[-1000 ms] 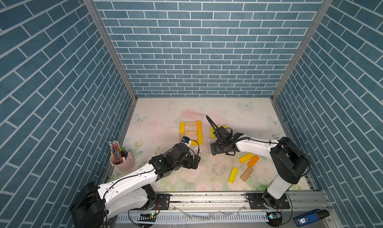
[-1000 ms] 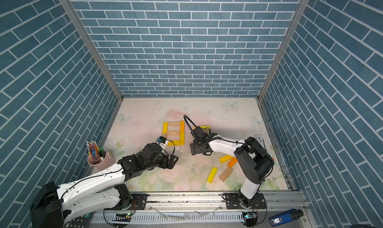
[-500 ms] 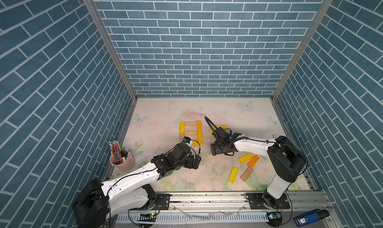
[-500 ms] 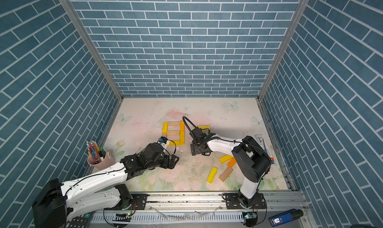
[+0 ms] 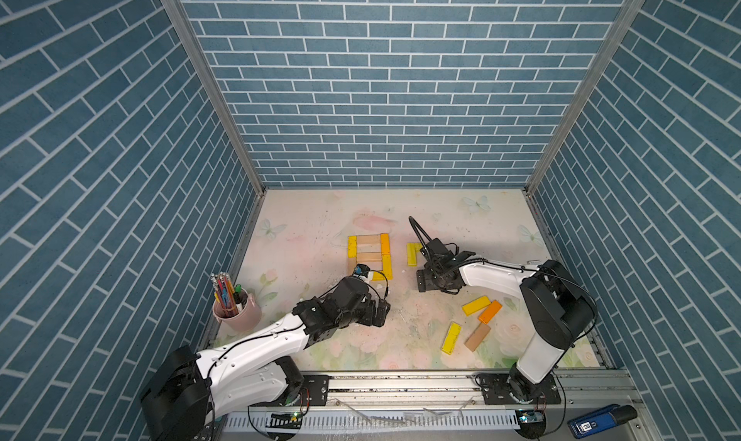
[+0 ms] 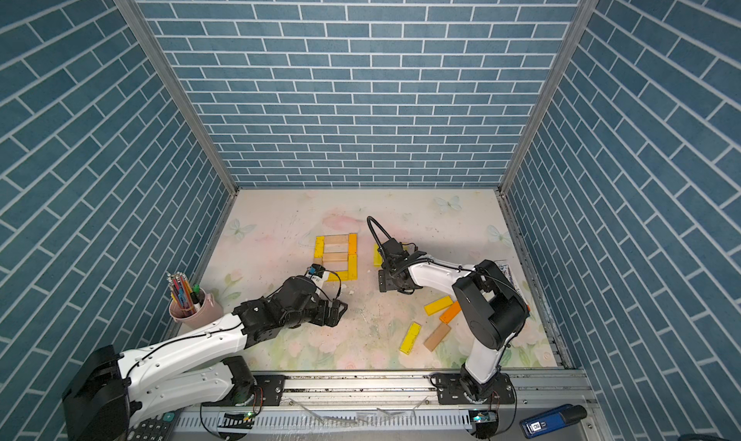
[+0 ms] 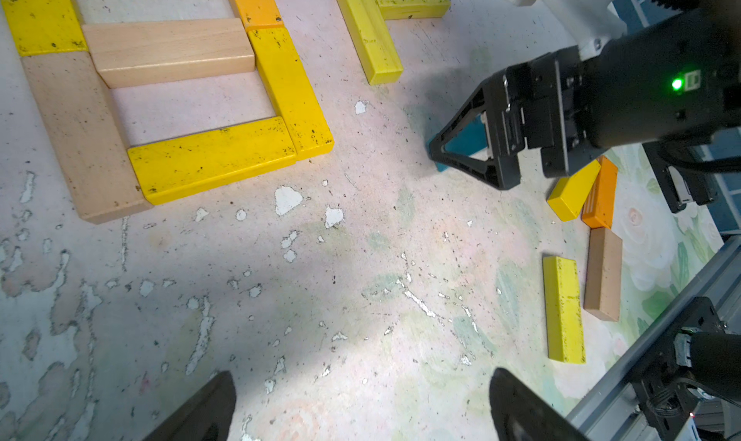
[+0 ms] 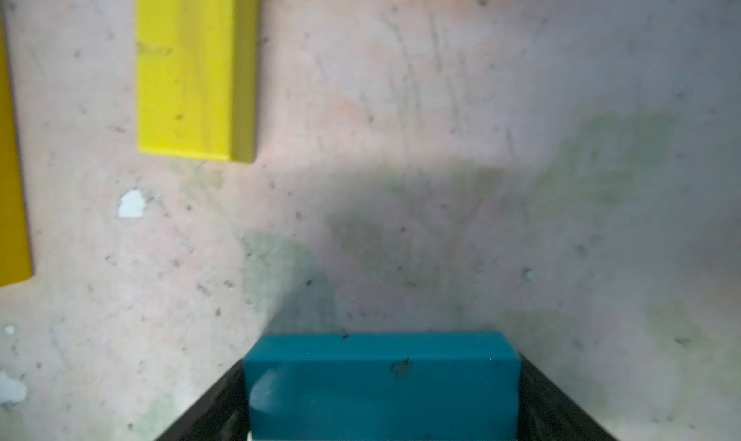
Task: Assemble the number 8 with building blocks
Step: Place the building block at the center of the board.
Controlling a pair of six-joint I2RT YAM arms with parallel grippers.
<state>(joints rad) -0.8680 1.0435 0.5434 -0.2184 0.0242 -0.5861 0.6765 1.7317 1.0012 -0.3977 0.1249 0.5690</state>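
Top views give me the table (image 5: 304,234) first; on it one eight (image 5: 369,256) of seven blocks looks closed, and just beside it two yellow blocks (image 5: 412,254) make an L, the start of a second figure, I judge; four spare blocks (image 5: 490,311) lie near the right arm's base, within its reach; the teal block (image 8: 381,370) sits low near that L, the right gripper (image 5: 427,284) spread wide yet pressing both its ends, likely to set it as the next stroke; the left gripper (image 7: 361,419) hangs fully spread, empty, clear of the work.
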